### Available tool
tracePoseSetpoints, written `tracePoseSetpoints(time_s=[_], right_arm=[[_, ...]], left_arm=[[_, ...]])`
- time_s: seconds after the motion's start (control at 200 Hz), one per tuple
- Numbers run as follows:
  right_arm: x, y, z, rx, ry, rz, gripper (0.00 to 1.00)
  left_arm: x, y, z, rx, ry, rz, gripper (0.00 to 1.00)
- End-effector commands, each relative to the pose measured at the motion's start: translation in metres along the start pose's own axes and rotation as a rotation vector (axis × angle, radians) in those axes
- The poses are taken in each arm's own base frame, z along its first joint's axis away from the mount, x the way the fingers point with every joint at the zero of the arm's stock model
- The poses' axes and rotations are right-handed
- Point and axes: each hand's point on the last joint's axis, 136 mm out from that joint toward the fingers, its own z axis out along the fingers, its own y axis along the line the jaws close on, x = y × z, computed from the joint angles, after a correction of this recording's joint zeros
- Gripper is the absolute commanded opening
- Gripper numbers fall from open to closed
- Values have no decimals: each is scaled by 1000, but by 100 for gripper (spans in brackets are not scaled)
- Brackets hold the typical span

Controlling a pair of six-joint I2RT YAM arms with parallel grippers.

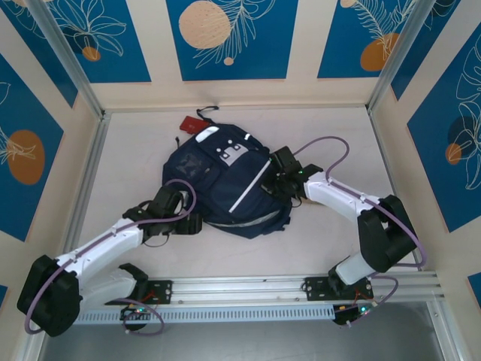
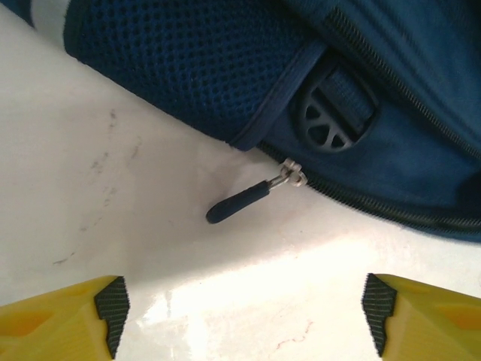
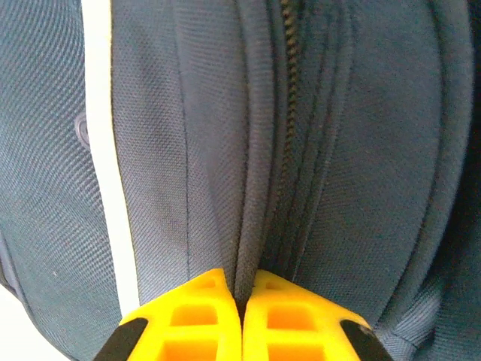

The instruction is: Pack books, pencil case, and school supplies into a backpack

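The pale table [image 1: 135,165] carries the navy-blue backpack [image 1: 218,180] near its middle, lying flat with its front pocket up and its top handle toward the far wall. A thin white stripe [image 1: 252,188] runs slantwise across the pocket, and white-grey patches [image 1: 233,153] sit above it; their markings are too small to read.

The right gripper [image 1: 279,180] presses against the right side of the backpack [image 3: 376,150]. In the right wrist view its yellow fingers [image 3: 301,323] are closed together, pinching a raised fold of fabric just beside a closed zipper line, with the white stripe [image 3: 96,113] off to the left.

The left gripper [image 1: 188,222] rests at the near left edge of the bag. Its jaws stand wide apart, holding nothing, low over the table [image 2: 113,188].

A flat red item [image 1: 192,124] lies just beside the far end of the bag.

In the left wrist view, a dark plastic strap buckle [image 2: 334,120] sits on the backpack [image 2: 421,150] beside a mesh panel. Below it a dark zipper pull [image 2: 239,201] on a small metal ring lies on the table, ahead of the open fingers and apart from them.
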Motion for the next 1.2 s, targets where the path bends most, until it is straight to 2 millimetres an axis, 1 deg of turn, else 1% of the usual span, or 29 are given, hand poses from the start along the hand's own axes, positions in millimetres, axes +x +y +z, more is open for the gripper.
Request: tracePoseSetpoints(time_s=[0.0, 0.15, 0.205, 0.295, 0.42, 0.59, 0.805, 1.01, 1.195], right_arm=[[-27, 19, -4, -48, -54, -28, 3], [-29, 23, -1, -64, -39, -25, 3], [-29, 22, 1, -62, -33, -20, 3], [-29, 19, 3, -60, -26, -9, 3], [-29, 18, 2, -62, -23, -1, 3], [-29, 18, 2, -67, -15, 0, 3], [-26, 16, 3, -66, -5, 8, 3], [-23, 13, 5, -62, 7, 15, 3], [-22, 12, 5, -59, 9, 18, 2]], left_arm=[[-2, -8, 7, 59, -3, 52, 76], [-6, -14, 14, 87, -24, 75, 62], [-8, -18, 15, 103, -26, 70, 59], [-11, -20, 20, 105, -30, 56, 59], [-13, -16, 29, 75, -23, 36, 65], [-15, -27, 44, 102, 26, 50, 65], [-20, -27, 52, 68, 48, 123, 61], [-16, -37, 54, 104, 68, 160, 49], [-18, -42, 47, 105, 45, 188, 37]])
